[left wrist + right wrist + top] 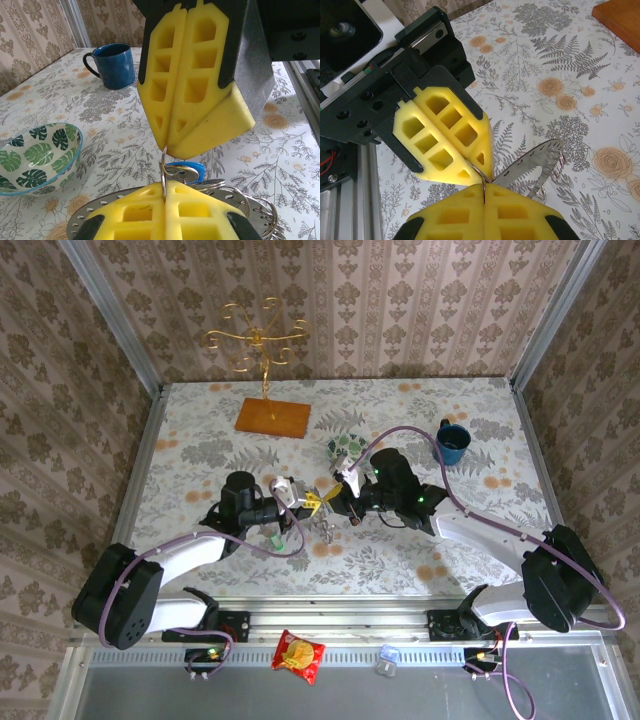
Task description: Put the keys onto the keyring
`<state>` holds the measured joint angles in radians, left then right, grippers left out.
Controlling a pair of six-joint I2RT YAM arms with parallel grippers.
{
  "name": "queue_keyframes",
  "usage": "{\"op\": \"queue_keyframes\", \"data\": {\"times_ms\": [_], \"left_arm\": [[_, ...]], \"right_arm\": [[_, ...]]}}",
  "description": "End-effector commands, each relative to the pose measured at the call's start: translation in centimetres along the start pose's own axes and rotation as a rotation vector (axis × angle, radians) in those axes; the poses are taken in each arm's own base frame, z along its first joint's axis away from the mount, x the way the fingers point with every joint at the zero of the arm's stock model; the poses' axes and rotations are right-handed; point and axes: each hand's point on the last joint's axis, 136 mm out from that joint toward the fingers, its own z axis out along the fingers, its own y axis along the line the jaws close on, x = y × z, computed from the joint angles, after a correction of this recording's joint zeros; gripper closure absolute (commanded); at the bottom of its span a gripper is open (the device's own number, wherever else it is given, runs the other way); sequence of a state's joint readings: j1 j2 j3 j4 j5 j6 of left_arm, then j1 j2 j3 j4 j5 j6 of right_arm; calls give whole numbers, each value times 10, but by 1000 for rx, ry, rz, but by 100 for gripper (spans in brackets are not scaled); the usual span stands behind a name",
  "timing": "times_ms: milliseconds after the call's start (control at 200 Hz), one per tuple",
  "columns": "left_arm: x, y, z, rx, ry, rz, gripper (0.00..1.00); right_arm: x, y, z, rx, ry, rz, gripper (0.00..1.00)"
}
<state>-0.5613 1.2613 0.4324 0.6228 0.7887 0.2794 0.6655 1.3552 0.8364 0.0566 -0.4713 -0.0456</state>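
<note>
Apparently the task is only partly done. The left gripper and the right gripper are brought tip to tip over the middle of the surface. Each is pressed together on the same thin wire loop, one from the left and one from the right. The blue key is seen just behind this loop and is judged to hang on it already. The keyring, a flat perforated metal ring, is found directly under the grippers, tilted. Whether the loop is fully threaded onto it cannot be told. A small green thing beside the left arm is perhaps the green key, so this key is probably left to be put on. From the left wrist the blue key, the patterned bowl and the blue mug are shown. From the right wrist the edge of the keyring is shown more clearly, with a corner of an orange board.
</note>
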Motion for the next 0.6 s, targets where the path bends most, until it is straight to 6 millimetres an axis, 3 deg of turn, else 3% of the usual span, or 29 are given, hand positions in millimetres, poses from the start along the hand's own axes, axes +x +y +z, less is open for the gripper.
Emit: {"op": "queue_keyframes", "data": {"times_ms": [0, 345, 595], "left_arm": [[-12, -1, 1, 21, -44, 14, 100], [-12, -3, 1, 32, -49, 20, 100], [-10, -1, 2, 17, -50, 34, 100]], "right_arm": [[-11, -8, 1, 42, -27, -6, 100], [-16, -29, 2, 145, -42, 55, 100], [-17, -34, -1, 116, -68, 146, 100]]}}
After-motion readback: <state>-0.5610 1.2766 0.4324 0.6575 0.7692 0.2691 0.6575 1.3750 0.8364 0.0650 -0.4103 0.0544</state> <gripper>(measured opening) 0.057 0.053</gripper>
